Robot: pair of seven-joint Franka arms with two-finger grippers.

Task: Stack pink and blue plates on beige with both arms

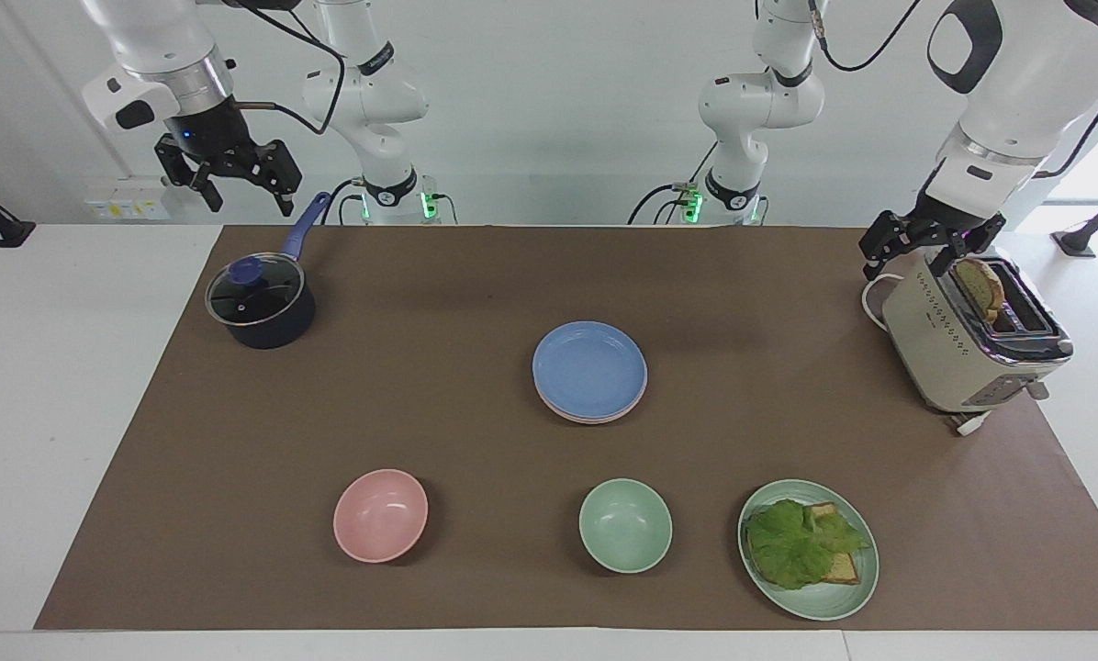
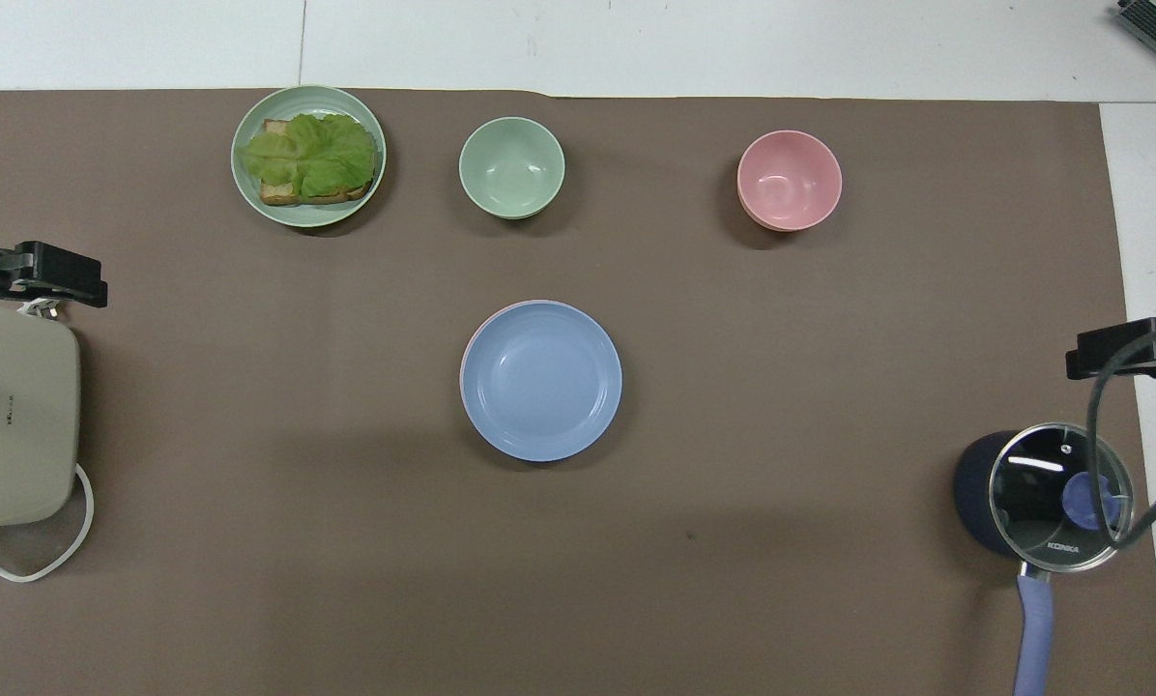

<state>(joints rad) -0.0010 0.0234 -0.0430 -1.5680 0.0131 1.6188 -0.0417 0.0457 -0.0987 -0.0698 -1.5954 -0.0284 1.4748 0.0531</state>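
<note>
The blue plate (image 1: pixel 589 369) (image 2: pixel 541 380) lies on top of a stack in the middle of the brown mat. Under it only a thin rim of the pink plate (image 1: pixel 593 420) shows. The beige plate is hidden. My right gripper (image 1: pixel 244 200) hangs open and empty in the air beside the lidded pot, at the right arm's end of the table; only its tip (image 2: pixel 1117 349) shows from overhead. My left gripper (image 1: pixel 913 261) (image 2: pixel 48 276) hangs open and empty just over the toaster's end farthest from the robots. Neither gripper touches the stack.
A dark pot (image 1: pixel 261 303) with glass lid and blue handle stands near the right arm. A beige toaster (image 1: pixel 969 344) holds a toast slice. A pink bowl (image 1: pixel 380 515), a green bowl (image 1: pixel 624 525) and a green plate (image 1: pixel 847 601) with lettuce and toast lie farthest from the robots.
</note>
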